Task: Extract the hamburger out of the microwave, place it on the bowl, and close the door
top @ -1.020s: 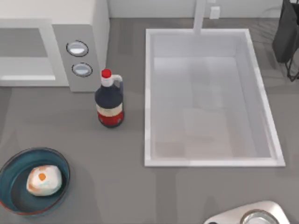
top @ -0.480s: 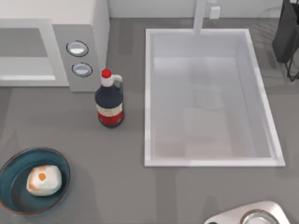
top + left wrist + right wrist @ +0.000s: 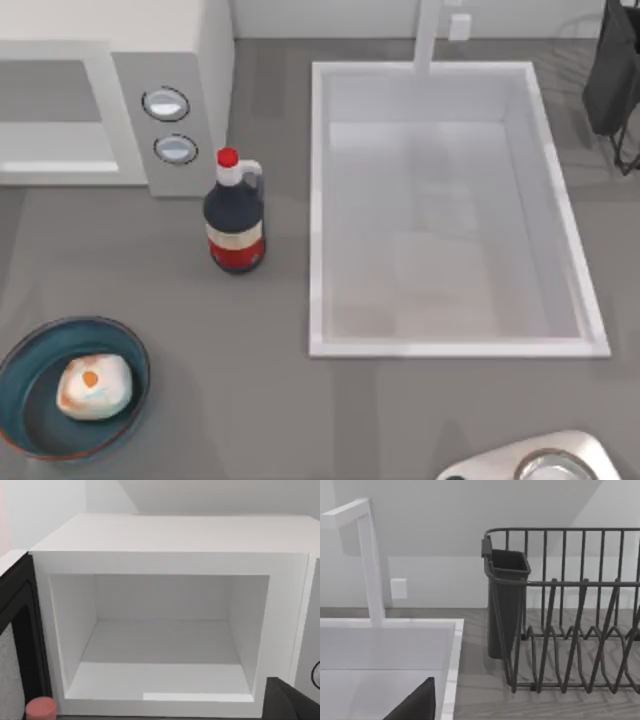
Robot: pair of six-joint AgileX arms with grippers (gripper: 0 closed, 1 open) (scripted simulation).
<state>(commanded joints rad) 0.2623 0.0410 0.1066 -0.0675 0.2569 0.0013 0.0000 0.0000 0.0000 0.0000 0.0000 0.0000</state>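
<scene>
Your hamburger (image 3: 94, 386) sat inside the bowl (image 3: 30, 355) at the bench's (image 3: 250, 400) seven o'clock corner. The microwave (image 3: 170, 110) stood at ten o'clock, its cavity bare and the door (image 3: 12, 645) swung open, seen from the left wrist. You could not tell how either arm's fingers were set.

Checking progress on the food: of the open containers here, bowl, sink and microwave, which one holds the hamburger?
The teal bowl at the table's front left; the hamburger sits inside it. The sink and microwave cavity are bare.
</scene>
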